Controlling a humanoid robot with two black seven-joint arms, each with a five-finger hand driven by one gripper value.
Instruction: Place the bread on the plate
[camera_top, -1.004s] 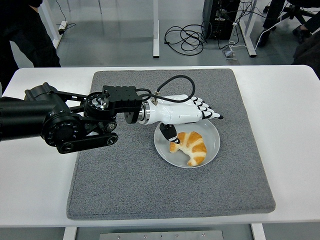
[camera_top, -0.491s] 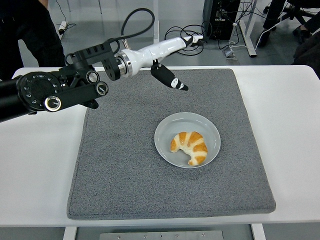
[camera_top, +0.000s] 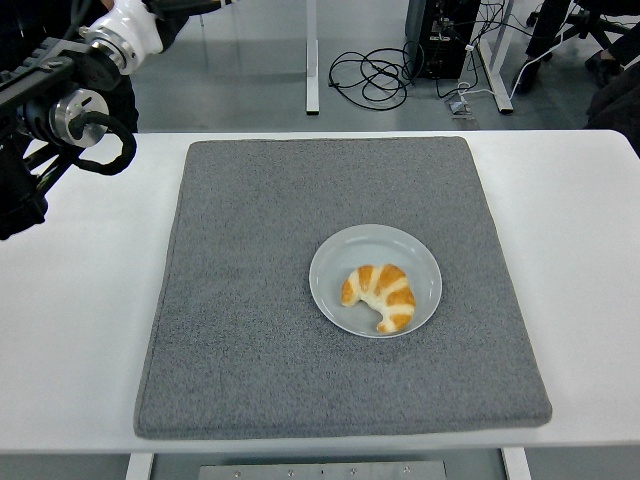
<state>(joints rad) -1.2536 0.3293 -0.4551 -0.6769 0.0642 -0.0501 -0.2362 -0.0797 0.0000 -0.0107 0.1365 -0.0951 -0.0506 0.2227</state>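
Observation:
A golden croissant (camera_top: 380, 294) lies inside the pale round plate (camera_top: 335, 255), a little right of the grey mat's middle. Nothing touches it. My left arm (camera_top: 70, 100) is raised at the top left corner, and only its black joints and white wrist cuff show; the hand itself is cut off by the picture's top edge. The right arm does not appear.
The grey mat (camera_top: 250, 350) covers most of the white table (camera_top: 580, 250). Beyond the table's far edge are desk legs, coiled black cables (camera_top: 365, 75) on the floor and a dark-clothed person (camera_top: 60, 95) at the top left.
My left hand let go of the croissant on the plate, then lifted up and swung back to the upper left, leaving the picture. The croissant stayed on the plate.

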